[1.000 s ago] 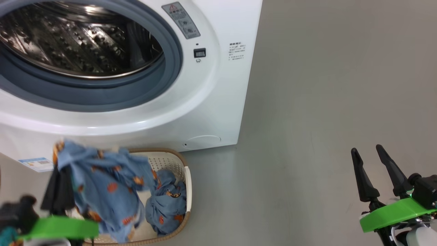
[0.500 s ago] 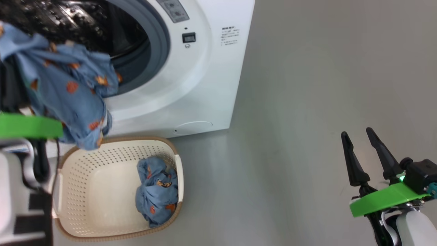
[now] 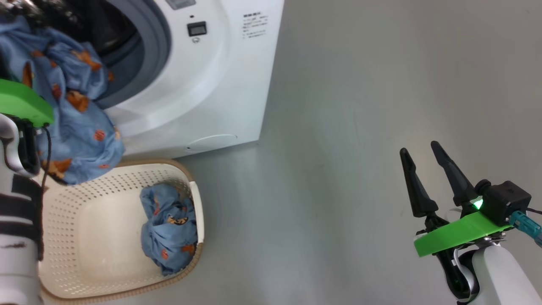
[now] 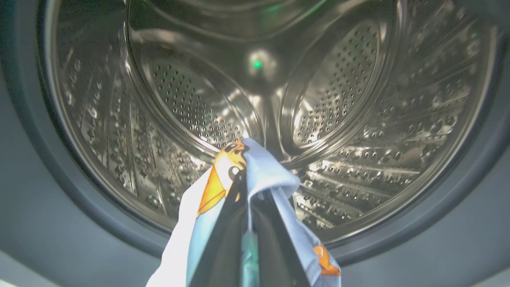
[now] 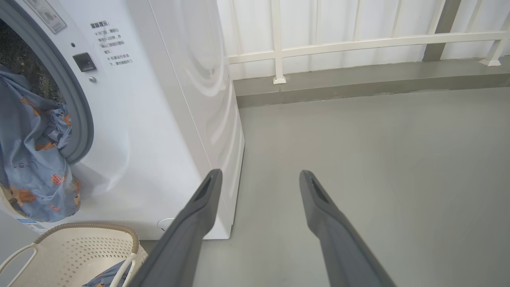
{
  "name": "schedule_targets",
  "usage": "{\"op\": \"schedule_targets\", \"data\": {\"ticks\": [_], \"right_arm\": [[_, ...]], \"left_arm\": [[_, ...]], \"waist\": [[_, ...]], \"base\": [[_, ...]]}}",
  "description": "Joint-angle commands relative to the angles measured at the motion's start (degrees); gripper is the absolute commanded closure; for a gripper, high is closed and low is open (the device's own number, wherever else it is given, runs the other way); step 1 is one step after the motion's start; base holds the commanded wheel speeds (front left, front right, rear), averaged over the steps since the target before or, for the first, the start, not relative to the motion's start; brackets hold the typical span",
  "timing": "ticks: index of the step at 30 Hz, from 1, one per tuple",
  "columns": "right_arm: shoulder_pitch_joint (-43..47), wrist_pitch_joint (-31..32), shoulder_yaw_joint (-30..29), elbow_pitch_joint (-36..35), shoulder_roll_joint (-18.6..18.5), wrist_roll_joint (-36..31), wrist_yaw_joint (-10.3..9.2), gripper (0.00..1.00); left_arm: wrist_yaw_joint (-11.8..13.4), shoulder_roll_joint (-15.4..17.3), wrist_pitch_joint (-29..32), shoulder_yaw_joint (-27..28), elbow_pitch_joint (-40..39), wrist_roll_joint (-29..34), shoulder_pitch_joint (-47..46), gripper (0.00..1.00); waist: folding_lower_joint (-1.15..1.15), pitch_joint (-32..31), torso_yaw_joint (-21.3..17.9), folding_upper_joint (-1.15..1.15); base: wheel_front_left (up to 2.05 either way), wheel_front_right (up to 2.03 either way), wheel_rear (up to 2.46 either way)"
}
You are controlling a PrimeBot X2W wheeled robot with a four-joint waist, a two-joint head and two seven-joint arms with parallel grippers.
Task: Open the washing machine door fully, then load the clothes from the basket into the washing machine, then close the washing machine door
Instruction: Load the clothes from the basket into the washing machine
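Note:
The white washing machine (image 3: 211,84) stands with its drum (image 4: 199,99) exposed; the washing machine door is out of view. My left gripper (image 4: 247,187) is shut on a light blue garment (image 3: 76,123) of the clothes, holding it at the drum's mouth. The cloth hangs down over the grey seal and the machine's front (image 5: 32,159). Below it sits the cream basket (image 3: 84,254) with another bunched blue garment (image 3: 169,228) at its right end. My right gripper (image 3: 418,147) is open and holds nothing, well to the right over the floor (image 5: 259,173).
Bare grey floor (image 3: 338,169) stretches to the right of the machine. A white railing (image 5: 358,40) on a low grey kerb (image 5: 358,83) runs behind it. A round flap (image 3: 211,142) sits low on the machine's front, just above the basket.
My left gripper has carried the blue garment from above the basket across to the drum opening. The head view has shifted right. The right gripper has stayed open.

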Motion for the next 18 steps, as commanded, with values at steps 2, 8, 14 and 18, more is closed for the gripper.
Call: {"op": "schedule_targets", "data": {"ticks": [2,8,14,18], "right_arm": [[-0.9,-0.3,1.7,-1.0,0.0,0.4,0.16,0.00],[-2.0,-0.3,2.9,-0.9,0.6,0.4,0.16,0.00],[-3.6,-0.3,4.9,-0.9,1.3,0.6,0.16,0.00],[-4.3,-0.3,5.6,-0.9,1.7,0.8,0.16,0.00]], "left_arm": [[0.1,3.6,-0.3,0.1,4.5,1.1,-4.0,1.00],[0.0,5.0,2.9,-1.7,15.6,2.0,-10.8,1.00],[-0.4,6.8,7.4,-2.7,22.6,1.8,-16.4,1.00],[-0.6,8.1,6.4,-3.5,23.3,2.1,-18.9,1.00]], "waist": [[0.00,2.0,-1.9,0.00],[0.00,4.0,-3.1,0.00],[0.00,6.2,-4.9,0.00],[0.00,7.6,-5.9,0.00]], "base": [[0.00,0.00,0.00],[0.00,0.00,0.00],[0.00,0.00,0.00],[0.00,0.00,0.00]]}}
